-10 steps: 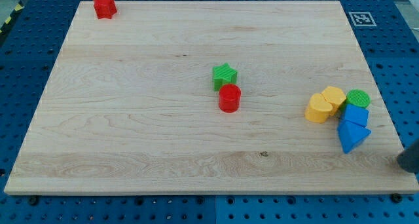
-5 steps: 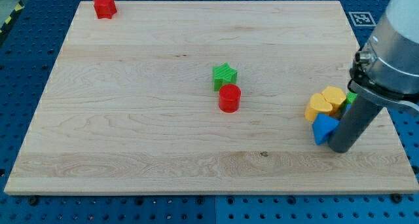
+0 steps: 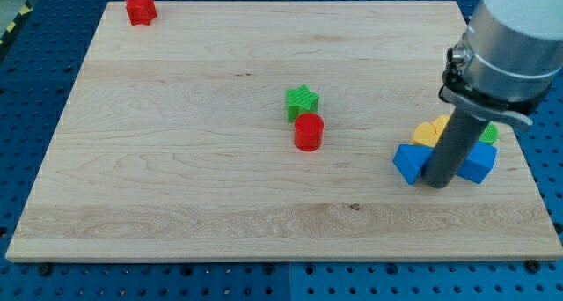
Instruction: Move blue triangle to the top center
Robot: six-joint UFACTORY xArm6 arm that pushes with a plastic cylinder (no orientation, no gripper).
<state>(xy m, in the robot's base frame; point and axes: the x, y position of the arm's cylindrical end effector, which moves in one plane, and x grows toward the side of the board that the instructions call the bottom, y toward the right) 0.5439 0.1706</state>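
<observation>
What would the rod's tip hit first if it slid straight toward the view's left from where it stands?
My tip sits just right of the blue triangle, apparently touching it, so it would meet that block first. Beyond it the board looks free leftward, though depth is hard to judge.

Wooden board (image 3: 176, 160) lies on a pegboard table (image 3: 26, 116). Red block (image 3: 139, 8) sits alone at the board's top-left corner, well apart from everything else. Near the board's centre, green star (image 3: 302, 101) stands just above red cylinder (image 3: 309, 132), the two touching or nearly so. Cluster at the view's right edge: blue triangle (image 3: 410, 163) at the cluster's left, my tip (image 3: 437, 183) touching its right side, blue block (image 3: 478, 162) just right of the rod. Yellow block (image 3: 429, 131) sits above the triangle, partly hidden behind the rod. Green block (image 3: 489, 135) peeks out above the blue block. A marker tag (image 3: 486, 25) lies off the board's top-right corner.
</observation>
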